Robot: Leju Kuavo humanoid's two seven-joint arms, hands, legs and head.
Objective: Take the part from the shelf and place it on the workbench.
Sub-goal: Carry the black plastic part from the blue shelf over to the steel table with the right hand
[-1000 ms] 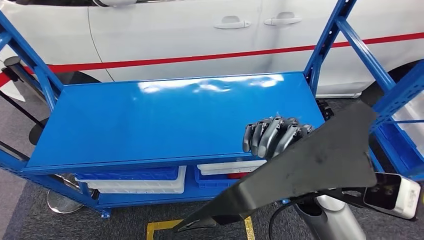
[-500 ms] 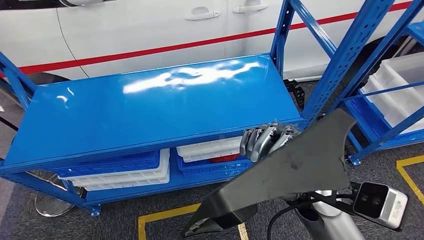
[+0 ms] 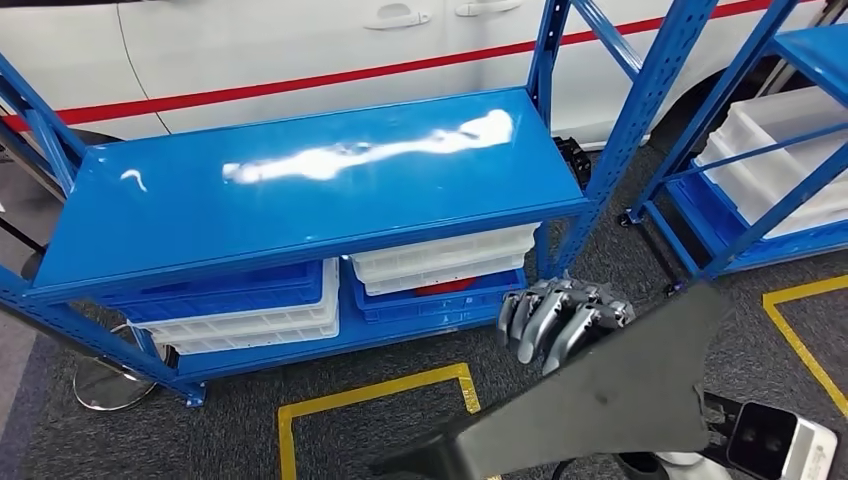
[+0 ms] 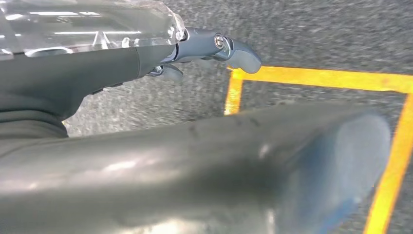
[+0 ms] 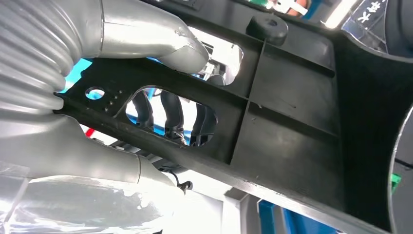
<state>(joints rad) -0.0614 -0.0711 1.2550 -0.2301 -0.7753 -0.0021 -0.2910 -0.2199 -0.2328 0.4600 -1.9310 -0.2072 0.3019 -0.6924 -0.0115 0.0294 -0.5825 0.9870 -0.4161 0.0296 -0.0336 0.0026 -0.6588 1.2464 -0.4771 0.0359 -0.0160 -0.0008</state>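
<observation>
Part in right hand, beside blue shelf.

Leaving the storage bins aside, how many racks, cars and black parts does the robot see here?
Blue racks: 2, the near one and one at the right
White car: 1
Black part, held by the right hand: 1
Total: 4

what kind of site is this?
Likely a car plant or workshop parts area: blue steel shelving holding white bins, a white car parked behind, and yellow floor markings. The right robot hand holds a black trim part.
</observation>
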